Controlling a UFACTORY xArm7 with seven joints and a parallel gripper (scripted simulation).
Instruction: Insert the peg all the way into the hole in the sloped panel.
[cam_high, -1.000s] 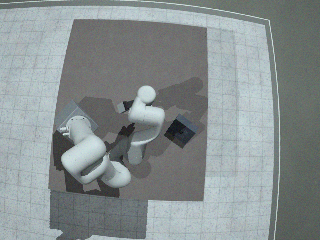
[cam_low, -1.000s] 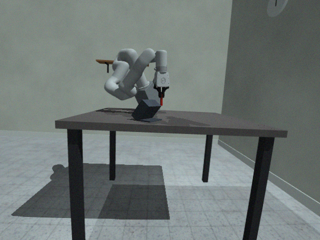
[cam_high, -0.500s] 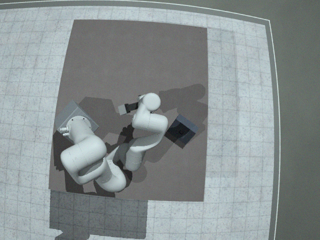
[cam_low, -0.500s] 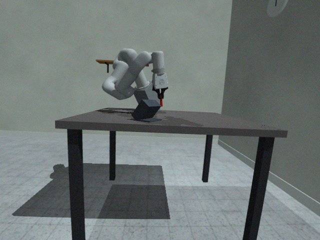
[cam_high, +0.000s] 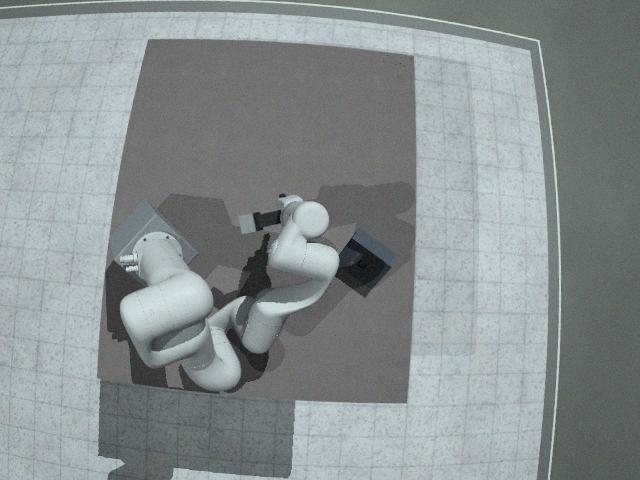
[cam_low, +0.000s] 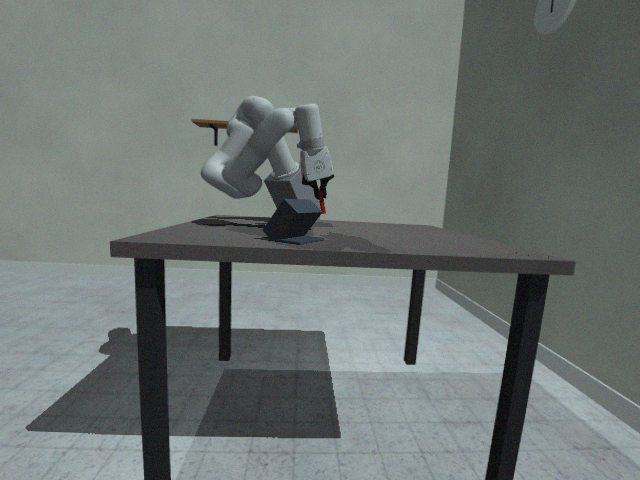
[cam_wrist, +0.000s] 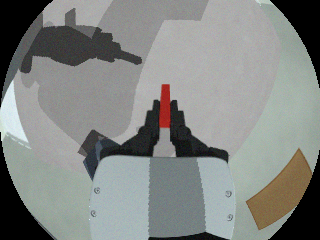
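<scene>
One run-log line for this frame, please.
end effector: shut on peg | peg: above table, not inserted | panel: beside peg

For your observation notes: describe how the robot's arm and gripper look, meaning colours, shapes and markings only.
The arm is glossy white with thick rounded links and bulbous joints. The gripper has a pale grey boxy body, small screw dots on its sides, a round logo in the exterior view, and slim black fingers.

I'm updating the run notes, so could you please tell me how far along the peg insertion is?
Done: the gripper is shut on the red peg. In hand: it holds the peg in the air beside the dark sloped block. Left: lining the peg up with the hole and pushing it fully in.
</scene>
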